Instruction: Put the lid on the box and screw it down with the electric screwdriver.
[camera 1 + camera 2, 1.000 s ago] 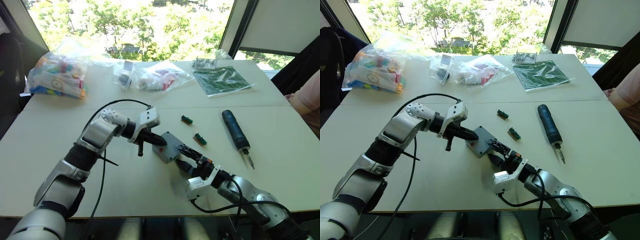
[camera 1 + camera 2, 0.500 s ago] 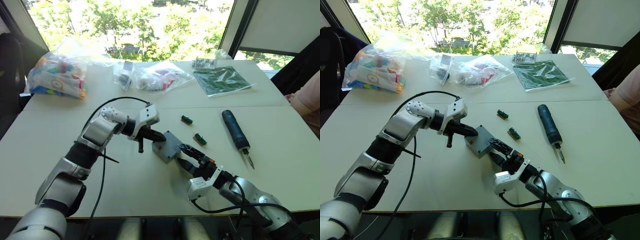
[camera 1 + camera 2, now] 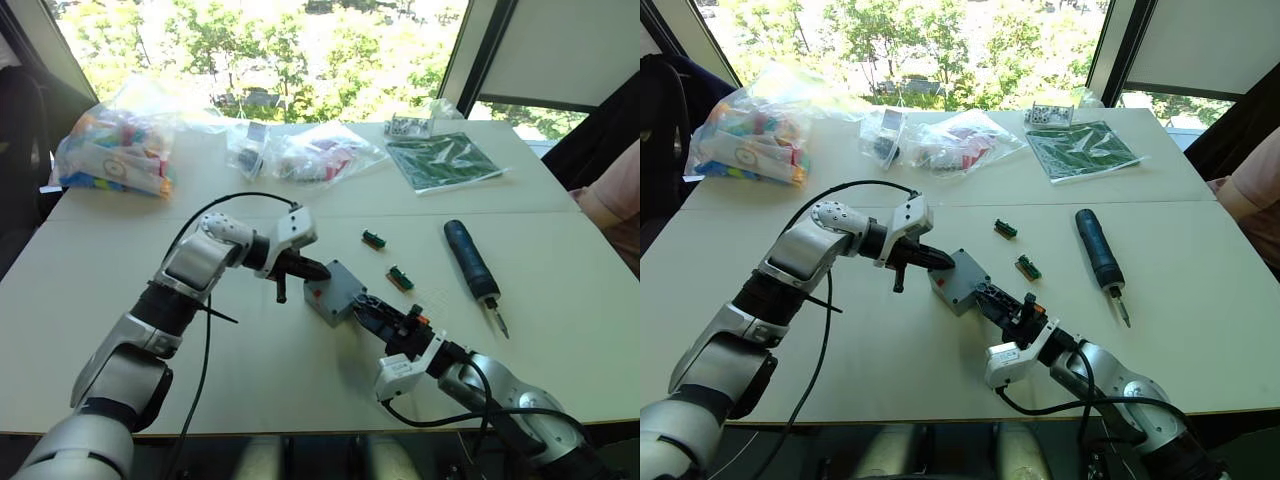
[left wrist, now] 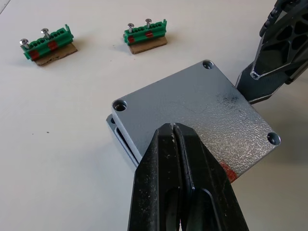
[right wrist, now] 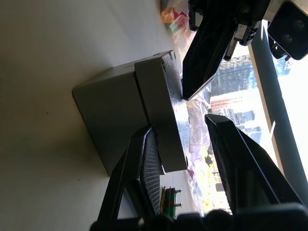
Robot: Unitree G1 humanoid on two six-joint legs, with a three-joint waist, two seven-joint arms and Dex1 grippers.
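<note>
The left gripper [image 4: 174, 139] has its two black fingers pressed together, their tips resting on the top face of the lid [image 4: 202, 113], near the edge closest to that gripper. The right gripper [image 5: 185, 132] stands with its fingers parted, one finger [image 5: 144, 163] against the side of the lid and box, the other clear above the lid's top face, nothing clamped between them. The lid sits on the box [image 5: 108, 113], slightly offset so that a corner of the box shows beyond it, and a red mark shows on the lid's top face next to the left fingers. Just beyond the box from the left gripper lie two small green connector blocks [image 4: 47, 41] with screws standing in them. Farther out, past the right gripper's side, the electric screwdriver [image 3: 470, 262] lies flat on the table [image 3: 300, 390], well apart from both grippers.
</note>
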